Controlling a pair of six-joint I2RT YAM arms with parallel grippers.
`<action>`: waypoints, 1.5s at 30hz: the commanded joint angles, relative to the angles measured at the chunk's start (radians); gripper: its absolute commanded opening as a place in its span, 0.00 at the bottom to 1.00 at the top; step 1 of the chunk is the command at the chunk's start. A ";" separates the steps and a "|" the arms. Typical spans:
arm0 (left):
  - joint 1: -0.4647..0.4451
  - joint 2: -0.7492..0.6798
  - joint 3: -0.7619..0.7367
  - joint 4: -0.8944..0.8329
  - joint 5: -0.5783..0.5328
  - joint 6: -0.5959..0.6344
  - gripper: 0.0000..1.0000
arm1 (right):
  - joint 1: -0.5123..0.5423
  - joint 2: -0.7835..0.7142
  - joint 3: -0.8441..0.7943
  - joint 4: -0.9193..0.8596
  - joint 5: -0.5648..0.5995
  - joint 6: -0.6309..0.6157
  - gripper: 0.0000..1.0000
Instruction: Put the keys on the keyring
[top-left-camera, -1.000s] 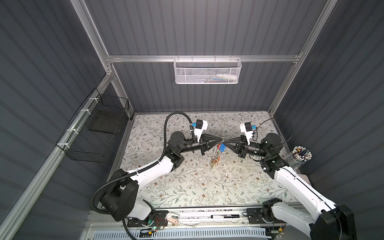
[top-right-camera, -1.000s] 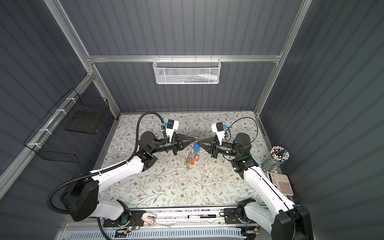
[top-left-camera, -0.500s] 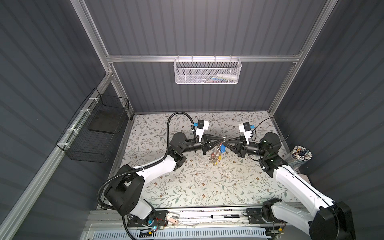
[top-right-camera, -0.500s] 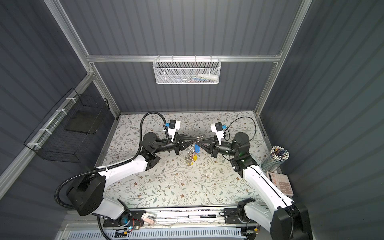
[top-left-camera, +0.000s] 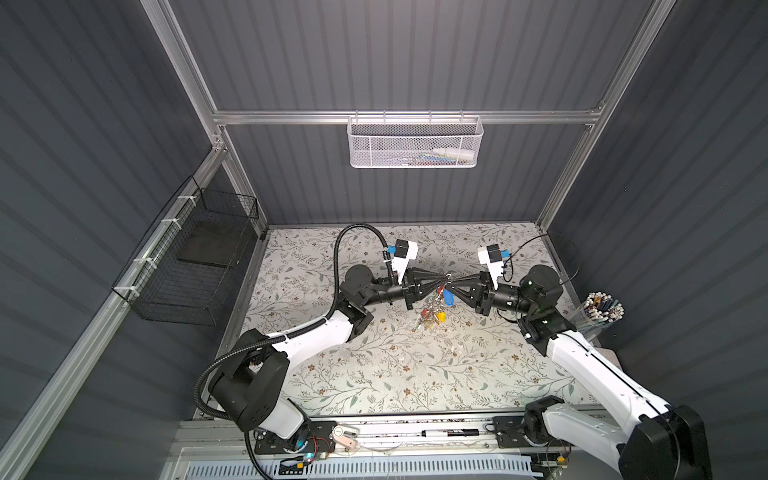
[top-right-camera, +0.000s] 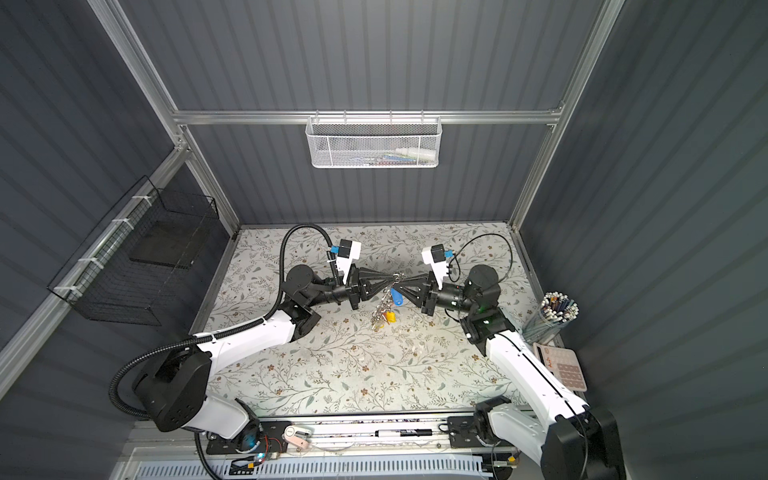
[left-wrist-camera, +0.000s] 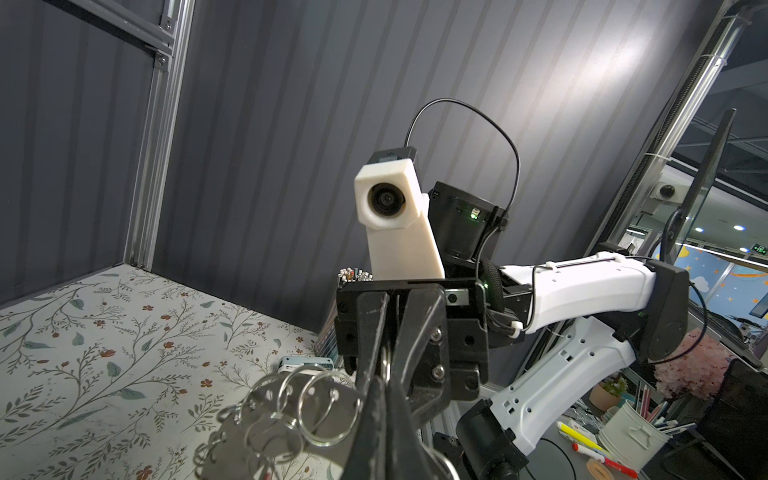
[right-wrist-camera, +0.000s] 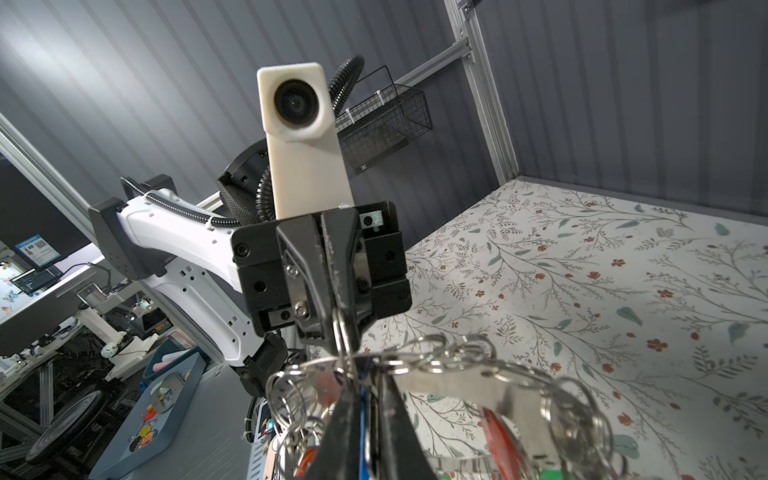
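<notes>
Over the last second your two hands have barely moved, and they still meet just past the middle of the tabletop (top-left-camera: 374, 374). The left hand (top-left-camera: 442, 279), reaching in from 9 o'clock, stays clenched on a split ring (right-wrist-camera: 341, 332) of the keyring (left-wrist-camera: 266, 395). The right hand (top-left-camera: 454, 277), coming from 3 o'clock, has its jaws a crack apart around the blue tag of the keys (top-left-camera: 448, 297); whether it still pinches them, you cannot tell. With the tag dangling at 5 o'clock below the fingertips, threading looks close to done.
</notes>
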 joint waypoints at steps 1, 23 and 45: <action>-0.014 -0.022 0.031 0.036 -0.012 0.024 0.00 | 0.000 -0.023 -0.003 -0.020 0.035 -0.016 0.13; -0.013 -0.028 0.004 0.083 -0.016 0.003 0.00 | -0.069 -0.126 0.010 -0.015 0.051 0.064 0.35; -0.013 -0.017 0.007 0.047 0.002 0.029 0.00 | 0.001 -0.048 0.048 -0.006 0.047 0.046 0.01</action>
